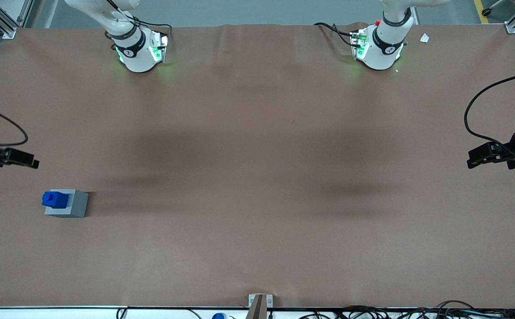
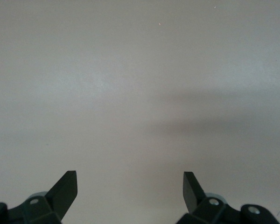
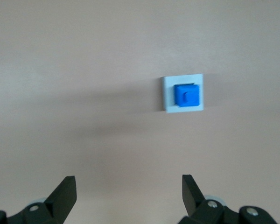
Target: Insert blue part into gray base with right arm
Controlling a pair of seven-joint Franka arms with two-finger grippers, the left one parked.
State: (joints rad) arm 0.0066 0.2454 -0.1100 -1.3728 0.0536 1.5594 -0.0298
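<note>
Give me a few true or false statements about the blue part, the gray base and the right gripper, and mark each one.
1. The blue part sits in the gray base. True.
2. The gripper is shut on the blue part. False: it is open, holding nothing, up above the table.
3. The gray base lies toward the working arm's end of the table. True.
4. The blue part lies on the table beside the base. False: it is in the base's top.

1 blue part point(image 1: 54, 199), 1 gray base point(image 1: 72, 204) — 1 pincer point(image 1: 29, 160), 1 table point(image 1: 257, 177)
</note>
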